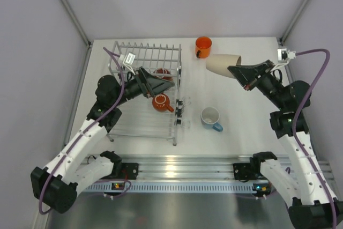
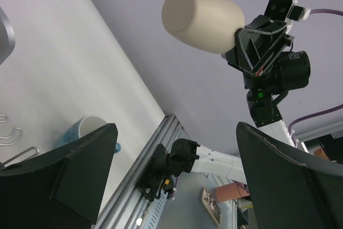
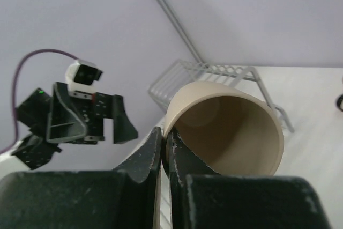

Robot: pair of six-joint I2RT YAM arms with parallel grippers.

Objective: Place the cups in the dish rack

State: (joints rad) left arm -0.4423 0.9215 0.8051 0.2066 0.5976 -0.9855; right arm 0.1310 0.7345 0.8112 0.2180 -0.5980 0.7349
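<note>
The dish rack (image 1: 147, 53) stands left of centre, and its far end also shows in the right wrist view (image 3: 206, 76). A dark red-orange cup (image 1: 161, 102) lies in it. A red cup (image 1: 162, 72) sits in it too, partly hidden under my left gripper (image 1: 167, 85). That gripper is open over the rack (image 2: 177, 181) with nothing between its fingers. My right gripper (image 1: 236, 71) is shut on the rim (image 3: 165, 143) of the grey-beige cup (image 1: 222, 64), holding it on its side in the air (image 2: 201, 20). An orange cup (image 1: 203, 46) stands at the back. A light blue cup (image 1: 210, 118) stands right of the rack.
Black clips (image 1: 181, 112) sit on the rack's right edge. A metal rail (image 1: 182, 167) carrying both arm bases runs along the near edge. Pale walls with grey corner posts (image 1: 69, 9) close in the table on the left, back and right.
</note>
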